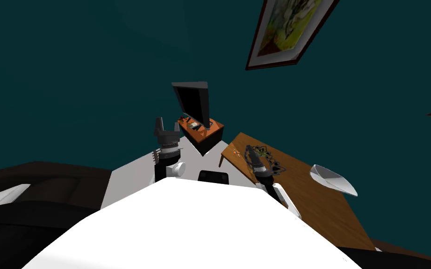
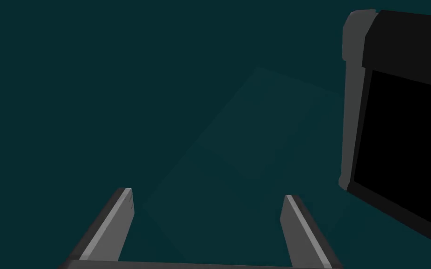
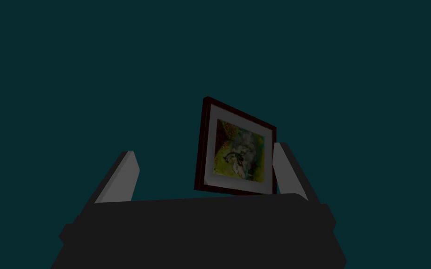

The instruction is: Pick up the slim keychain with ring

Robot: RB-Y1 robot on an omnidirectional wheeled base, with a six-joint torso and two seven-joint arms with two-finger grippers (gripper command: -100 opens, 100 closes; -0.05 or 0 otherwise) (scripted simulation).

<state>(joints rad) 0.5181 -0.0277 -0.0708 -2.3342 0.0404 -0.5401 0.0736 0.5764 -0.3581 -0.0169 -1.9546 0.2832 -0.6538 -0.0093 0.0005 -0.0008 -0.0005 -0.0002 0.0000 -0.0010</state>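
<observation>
Risk on brown wooden worktop point(image 1: 322, 210): shoving small slim orange keychain point(image 1: 236, 152) (likely it, too small to confirm) off the near end, given right claw point(image 1: 248, 149) just beside it, blades apart, aimed upward, not at it. Left claw point(image 1: 159, 122) likewise apart, off the worktop. White shallow bowl point(image 1: 345, 187) farther along: no contents discernible.

A dark lacy tangle point(image 1: 279, 168) on the brown wooden table point(image 1: 322, 205), half behind our right forearm point(image 1: 258, 163), and we can't name it. And the black flat screen point(image 2: 411, 154) runs off-frame.
</observation>
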